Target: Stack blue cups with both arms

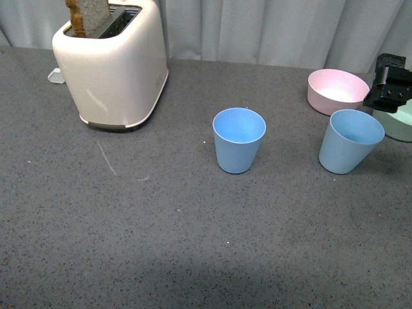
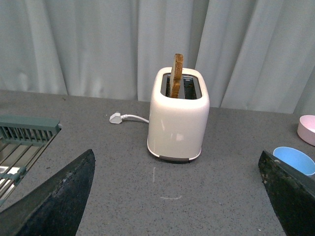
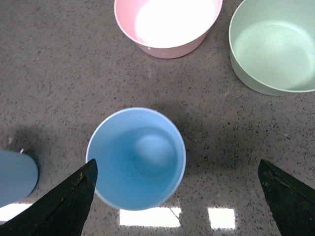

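Front view: two blue cups, both empty: central cup [image 1: 238, 138], and right cup [image 1: 349, 140] near the pink bowl [image 1: 336, 90]; the toaster [image 1: 112, 64] holds one slice [image 1: 90, 16]. Left wrist view: my left gripper [image 2: 176, 160] gapes wide, holding nothing. Right wrist view: my right gripper [image 3: 176, 167] hangs over the right cup, fingers [image 3: 59, 201] wide apart, empty.

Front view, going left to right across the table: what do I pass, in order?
toaster → centre blue cup → right-hand blue cup → right gripper. The two bowls overlap these, so they are left out.
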